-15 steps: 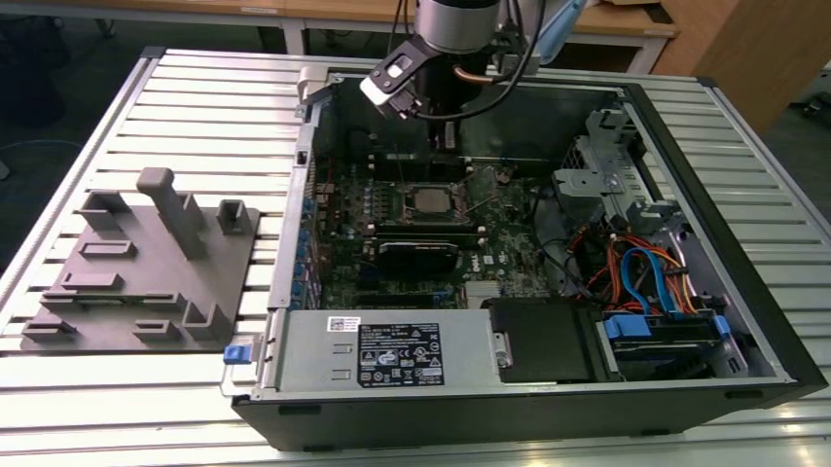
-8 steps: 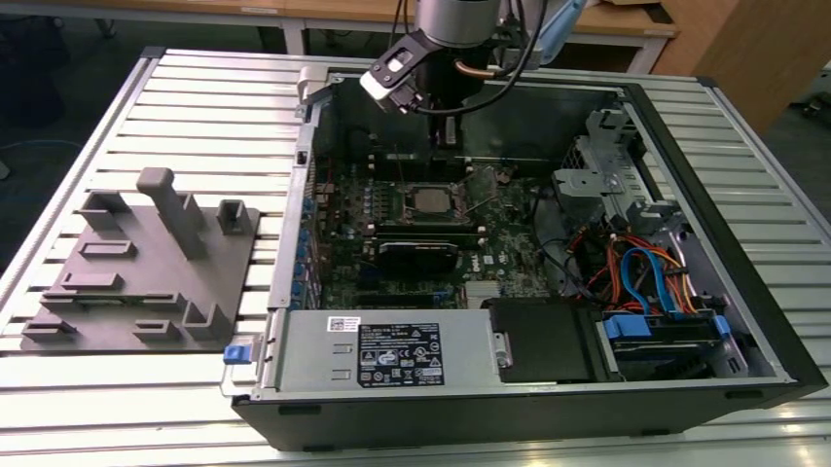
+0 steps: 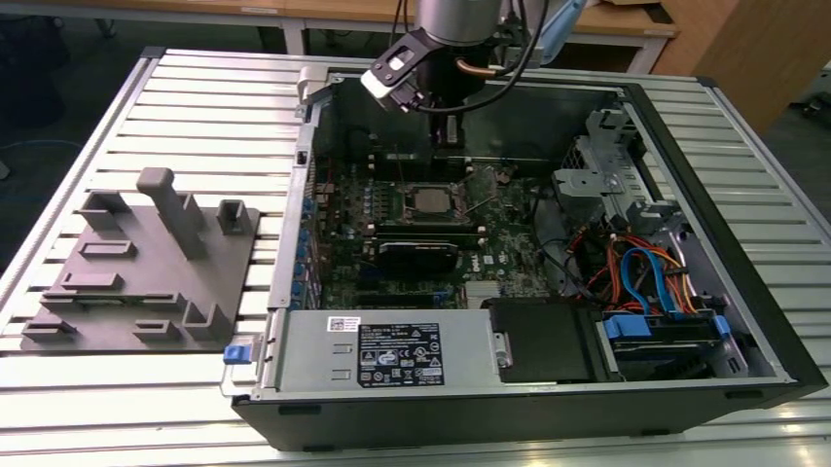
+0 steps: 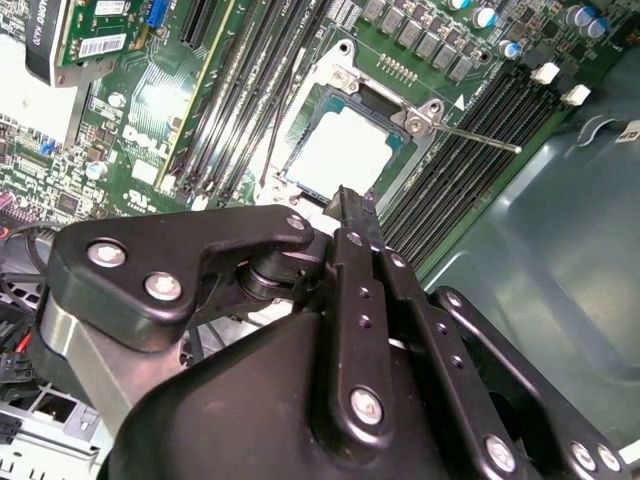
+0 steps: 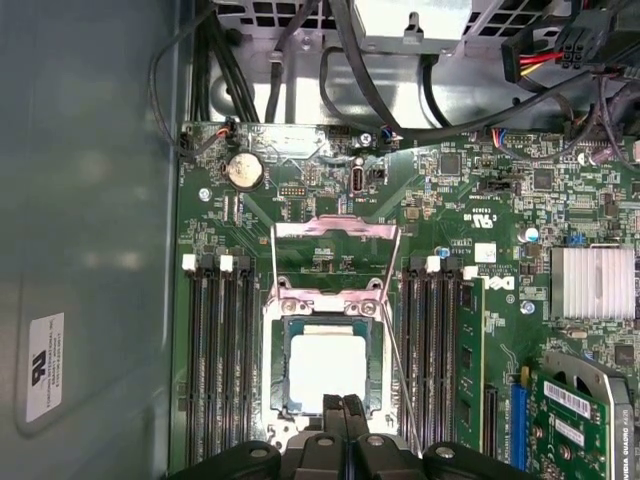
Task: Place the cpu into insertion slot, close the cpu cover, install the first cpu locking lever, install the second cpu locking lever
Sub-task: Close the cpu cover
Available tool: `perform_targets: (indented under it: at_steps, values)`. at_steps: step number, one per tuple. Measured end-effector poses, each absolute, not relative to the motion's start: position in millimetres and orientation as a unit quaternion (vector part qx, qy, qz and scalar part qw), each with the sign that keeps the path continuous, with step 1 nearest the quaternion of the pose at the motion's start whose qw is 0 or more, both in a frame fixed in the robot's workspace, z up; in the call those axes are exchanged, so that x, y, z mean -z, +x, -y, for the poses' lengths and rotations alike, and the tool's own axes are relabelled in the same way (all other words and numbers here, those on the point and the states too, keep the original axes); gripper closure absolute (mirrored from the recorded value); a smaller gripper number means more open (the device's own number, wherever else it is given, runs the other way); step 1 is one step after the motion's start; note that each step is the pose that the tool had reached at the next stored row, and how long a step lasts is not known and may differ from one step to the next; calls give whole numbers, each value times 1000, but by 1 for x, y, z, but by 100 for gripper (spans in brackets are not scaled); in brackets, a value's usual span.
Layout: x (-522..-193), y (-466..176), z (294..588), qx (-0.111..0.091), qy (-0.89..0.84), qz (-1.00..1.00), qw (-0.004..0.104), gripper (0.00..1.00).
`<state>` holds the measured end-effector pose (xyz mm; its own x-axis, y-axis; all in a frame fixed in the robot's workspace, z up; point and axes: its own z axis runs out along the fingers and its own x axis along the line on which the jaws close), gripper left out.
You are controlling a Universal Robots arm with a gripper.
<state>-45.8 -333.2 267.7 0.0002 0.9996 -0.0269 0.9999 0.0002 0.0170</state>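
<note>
- The gripper (image 5: 341, 404) has its fingers pressed together with nothing between them. It hangs low over the board, tips pointing down.
- The cpu (image 5: 327, 375) lies right under and just ahead of the tips. It sits flat in the slot (image 5: 283, 365), its pale metal top facing up, and looks level with the dark rim on the sides that show. The edge nearest the tips is hidden by the fingers.
- Just beyond the cpu stands the cover (image 5: 335, 228), swung up off the slot on its hinge. Its far bar is raised toward the camera in the first wrist view.
- A thin lever (image 4: 480, 136) juts out to one side of the slot, unlatched and clear of the cover.
- Rows of memory slots (image 5: 215, 360) flank the slot on both sides. Further off are the green board (image 5: 420, 200) and the grey case wall (image 5: 90, 200).
- With the chip seated and the cover up, the step in hand looks like closing the cover.
- To do that well, I would push on the raised bar rather than its thin side rails. Keep the tips off the chip's top, and bring the frame down evenly so it rests on the cpu edges without catching the lever.
</note>
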Motion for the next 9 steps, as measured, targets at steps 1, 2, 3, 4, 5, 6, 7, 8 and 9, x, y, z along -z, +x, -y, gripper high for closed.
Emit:
perform_targets:
  at_steps: [1, 2, 3, 4, 5, 6, 7, 8, 9]
  values:
    - [-268, -46, 333, 4, 707, -707, 16, 90]
    - [-268, -45, 333, 3, 707, -707, 16, 90]
    - [-268, -45, 333, 3, 707, -707, 16, 90]
    - [-268, -45, 333, 3, 707, -707, 16, 90]
    - [-268, -44, 333, 3, 707, -707, 16, 90]
    - [-268, -39, 333, 4, 707, -707, 16, 90]
    - [-268, -39, 333, 4, 707, -707, 16, 90]
    - [-268, -38, 333, 4, 707, -707, 16, 90]
    - [-268, -38, 333, 4, 707, -707, 16, 90]
